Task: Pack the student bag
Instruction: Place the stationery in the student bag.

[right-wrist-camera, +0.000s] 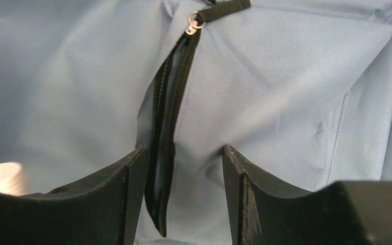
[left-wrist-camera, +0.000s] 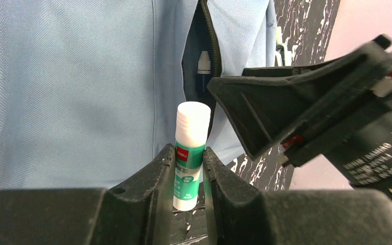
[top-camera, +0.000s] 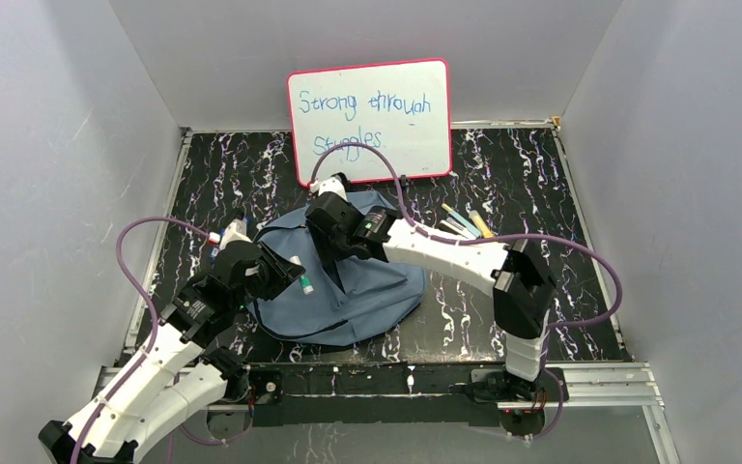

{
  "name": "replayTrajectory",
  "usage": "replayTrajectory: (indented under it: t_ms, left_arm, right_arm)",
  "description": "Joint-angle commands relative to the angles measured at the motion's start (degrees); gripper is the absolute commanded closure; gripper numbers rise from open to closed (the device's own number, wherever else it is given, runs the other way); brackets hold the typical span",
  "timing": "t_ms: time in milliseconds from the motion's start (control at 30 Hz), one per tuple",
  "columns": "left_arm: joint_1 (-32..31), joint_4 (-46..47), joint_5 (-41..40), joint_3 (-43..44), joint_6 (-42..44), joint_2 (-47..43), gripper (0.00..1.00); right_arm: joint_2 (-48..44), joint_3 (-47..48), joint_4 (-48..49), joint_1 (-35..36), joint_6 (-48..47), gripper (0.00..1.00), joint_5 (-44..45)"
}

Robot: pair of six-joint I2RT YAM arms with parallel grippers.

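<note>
Whiteboard (top-camera: 369,121) behind student bag (top-camera: 367,300)

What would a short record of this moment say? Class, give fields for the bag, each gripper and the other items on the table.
bag: student bag lies flat on the table, zip open
inside: capped pen shows in the opening
left arm: left gripper shut on the glue stick, which points at the zip
right arm: right gripper open, jaws either side of the zip
other: pink-framed whiteboard at the back; loose pens right of the bag

walls (top-camera: 58,145): plain grey | tabletop (top-camera: 512,184): black marble, white veins
</note>
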Motion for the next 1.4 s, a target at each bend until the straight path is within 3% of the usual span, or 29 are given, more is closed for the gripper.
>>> replayTrajectory:
  t_ms: [0,33,267,467,700,1133,1367]
  left_arm:
    - [-0.2,-0.2,-1.4,-0.7,-0.7,-0.5,1.00]
    - [-0.2,0.0,-1.2,-0.9,-0.8,-0.3,1.00]
    - [-0.2,4.8,0.4,-2.9,-1.7,0.2,1.00]
    - [-0.2,10.9,0.9,-3.6,-2.6,2.8,1.00]
    - [-0.2,20.5,0.8,-4.4,-3.6,8.2,1.00]
    - [-0.1,28.4,2.5,-7.9,-4.3,15.8,1.00]
    - [-0.1,35.2,7.7,-8.0,-2.4,22.4,1.00]
  right_arm:
    - [1.1,2.9,-2.5,0.1,-1.2,0.43,3.5]
    - [1.0,2.7,-2.5,0.1,-0.9,0.52,3.5]
    - [-0.3,1.2,-1.6,0.1,-0.2,0.85,3.8]
    - [-3.6,-0.8,0.9,0.1,0.4,0.99,2.3]
    - [-8.7,-5.5,7.7,0.1,2.1,1.00,-2.9]
    - [-11.5,-7.3,12.1,0.1,2.9,1.00,-6.6]
    - [-11.2,-7.8,15.8,-0.1,1.8,1.00,-9.4]
